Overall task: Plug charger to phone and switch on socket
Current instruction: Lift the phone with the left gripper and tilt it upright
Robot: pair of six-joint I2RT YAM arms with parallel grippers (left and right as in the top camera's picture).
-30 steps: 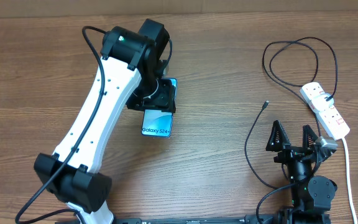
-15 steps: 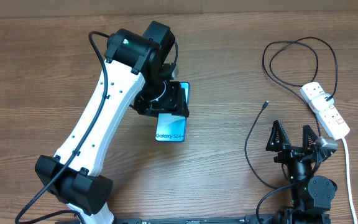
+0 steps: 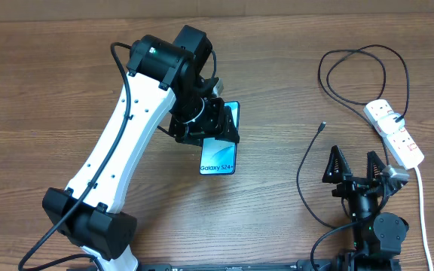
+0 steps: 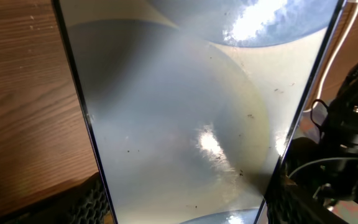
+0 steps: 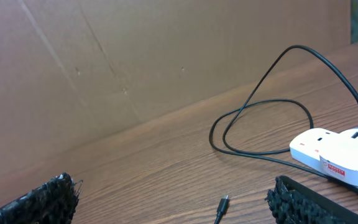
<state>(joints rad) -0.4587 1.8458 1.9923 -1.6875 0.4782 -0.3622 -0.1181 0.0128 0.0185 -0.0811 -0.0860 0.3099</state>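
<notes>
the right gripper (image 5: 173, 186) holds its black ridged fingers (image 5: 42, 202) wide apart at the bottom corners. between them the charger (image 5: 260, 101) rests its plug (image 5: 222, 204) on the wooden table (image 5: 154, 165), its cable looping to the white socket (image 5: 331, 152) before a cardboard wall (image 5: 135, 56).

Glossy glass phone (image 3: 218, 156), grained wood table (image 3: 44, 83), white plastic socket (image 3: 395, 133)

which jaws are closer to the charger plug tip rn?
Right. Right jaws stand open just short of the charger plug, on the robot's side. Left jaws are well off to its left, shut on the phone.
</notes>
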